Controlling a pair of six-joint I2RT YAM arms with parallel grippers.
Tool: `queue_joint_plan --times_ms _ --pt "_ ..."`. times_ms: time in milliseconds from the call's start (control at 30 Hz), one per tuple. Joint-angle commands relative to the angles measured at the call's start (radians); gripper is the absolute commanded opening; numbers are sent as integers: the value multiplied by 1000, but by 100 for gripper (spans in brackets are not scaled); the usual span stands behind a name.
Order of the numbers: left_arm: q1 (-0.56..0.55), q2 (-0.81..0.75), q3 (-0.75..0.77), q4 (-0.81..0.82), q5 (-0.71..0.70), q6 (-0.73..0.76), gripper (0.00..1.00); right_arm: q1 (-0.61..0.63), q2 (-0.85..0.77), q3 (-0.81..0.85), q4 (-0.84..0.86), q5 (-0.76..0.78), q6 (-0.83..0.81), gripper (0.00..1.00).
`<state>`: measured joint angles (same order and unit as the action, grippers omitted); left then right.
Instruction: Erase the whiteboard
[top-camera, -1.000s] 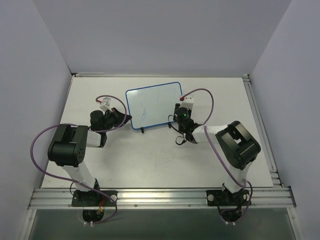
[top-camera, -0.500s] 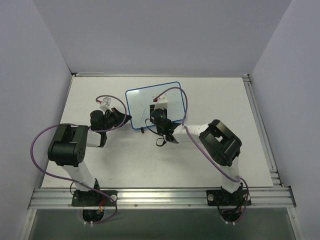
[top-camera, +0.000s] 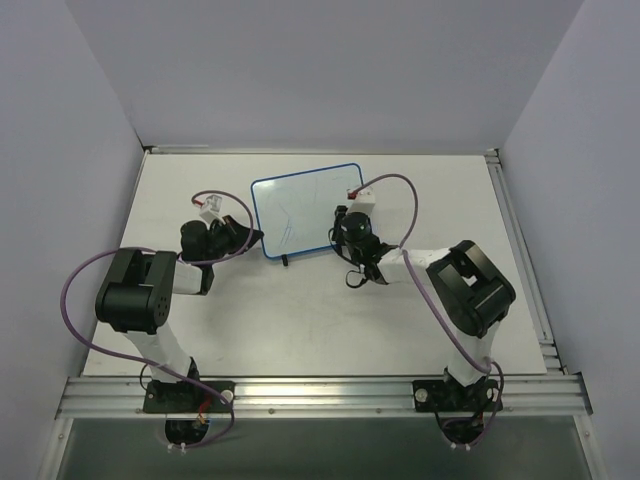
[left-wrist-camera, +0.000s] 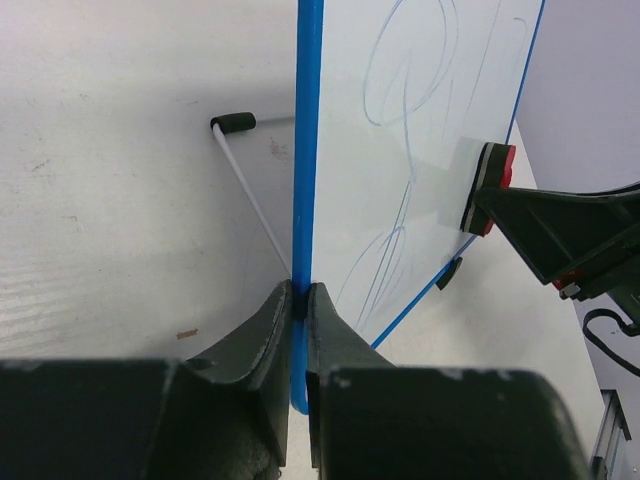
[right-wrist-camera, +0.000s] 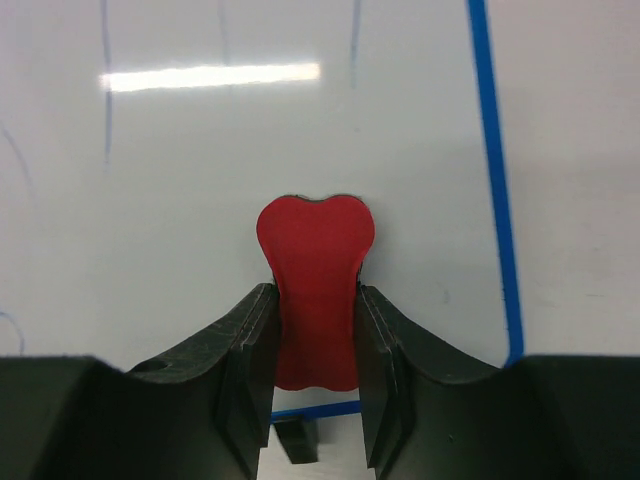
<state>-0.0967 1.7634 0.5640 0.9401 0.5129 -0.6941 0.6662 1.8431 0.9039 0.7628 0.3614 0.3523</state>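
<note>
The whiteboard (top-camera: 300, 205) stands tilted on its black feet at the table's back middle, with faint blue scribbles (left-wrist-camera: 400, 90) on its face. My left gripper (top-camera: 256, 238) is shut on the board's blue rim (left-wrist-camera: 308, 150) near its lower left corner; in the left wrist view the gripper (left-wrist-camera: 301, 300) clamps the rim edge-on. My right gripper (top-camera: 352, 216) is shut on the small red eraser (right-wrist-camera: 315, 290) and presses it flat on the board's right part (right-wrist-camera: 200, 180), near the lower right corner. The eraser also shows in the left wrist view (left-wrist-camera: 490, 185).
A wire foot with a black tip (left-wrist-camera: 232, 123) props the board from behind. Aluminium rails run along the table's right edge (top-camera: 520, 250) and front edge (top-camera: 320, 395). Grey walls close in the back and sides.
My right gripper swept the eraser left across the board, then back right to near its starting spot. The left gripper and the board have not moved.
</note>
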Motion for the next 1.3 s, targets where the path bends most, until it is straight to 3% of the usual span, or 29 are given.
queue_joint_plan --times_ms 0,133,500,1267 --pt "-5 -13 22 -6 -5 27 3 -48 -45 -63 -56 -9 28 2" --pt "-5 -12 24 -6 -4 27 2 -71 -82 -158 -37 -24 45 2" --pt "-5 -10 22 -6 -4 27 2 -85 -156 -229 -36 -41 42 2" --pt "-5 -13 22 -14 -5 30 2 -152 56 246 -194 -124 -64 3"
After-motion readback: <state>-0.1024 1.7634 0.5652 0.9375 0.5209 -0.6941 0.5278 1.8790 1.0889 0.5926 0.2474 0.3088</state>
